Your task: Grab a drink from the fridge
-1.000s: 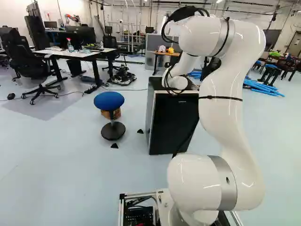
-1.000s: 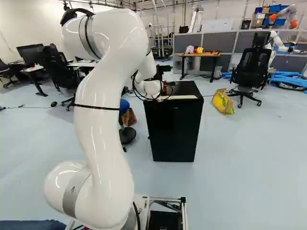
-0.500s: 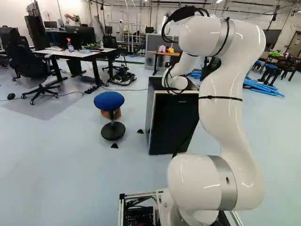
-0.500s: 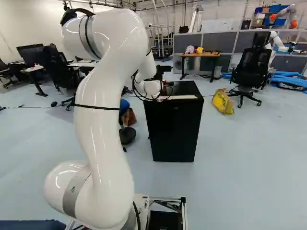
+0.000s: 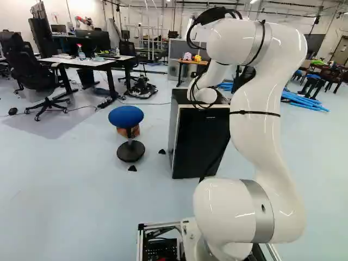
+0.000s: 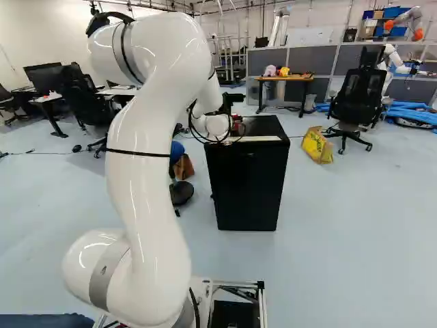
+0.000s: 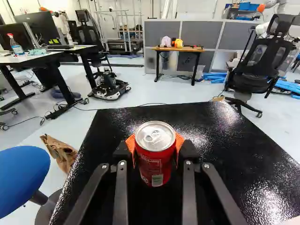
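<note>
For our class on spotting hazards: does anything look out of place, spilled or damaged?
A crumpled brown bag beside the blue stool and a yellow bag near an office chair look dropped on the floor. The red can is upright in the gripper, with no visible spill or dent.

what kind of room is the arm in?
Looks like a robotics lab or workshop: another robot, a steel frame, and desks with monitors around an open floor.
</note>
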